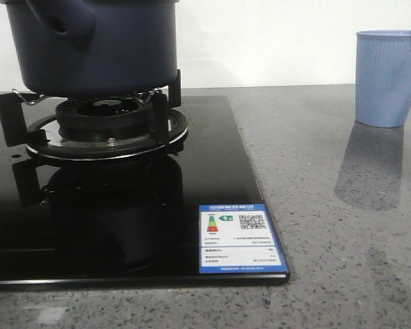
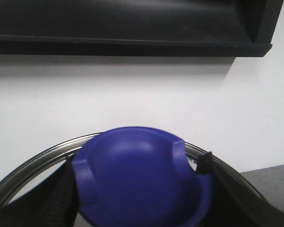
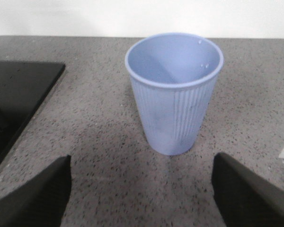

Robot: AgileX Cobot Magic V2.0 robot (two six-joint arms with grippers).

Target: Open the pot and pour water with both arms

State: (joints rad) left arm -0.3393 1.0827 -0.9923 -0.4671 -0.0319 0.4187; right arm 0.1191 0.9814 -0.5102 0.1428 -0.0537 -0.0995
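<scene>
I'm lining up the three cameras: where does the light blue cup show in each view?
Front view: the cup stands at the right edge, on the grey counter, right of the black hob.
Left wrist view: not in it; only a blue lid knob between the left pincer's fingers.
Right wrist view: centre, upright, ahead of the open right pincer.
Shared landmark: the hob's edge.

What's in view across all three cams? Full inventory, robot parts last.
dark navy-blue round pot: 1, navy, on the burner
black gas burner with pan supports: 1, black, rear left of hob
glossy black glass hob: 1, black, left
blue energy label sticker: 1, blue-white, hob's front right corner
light blue ribbed cup: 1, upright, on grey speckled countertop
blue lid knob: 1, blue, in left tool
right tool: open, facing cup
</scene>
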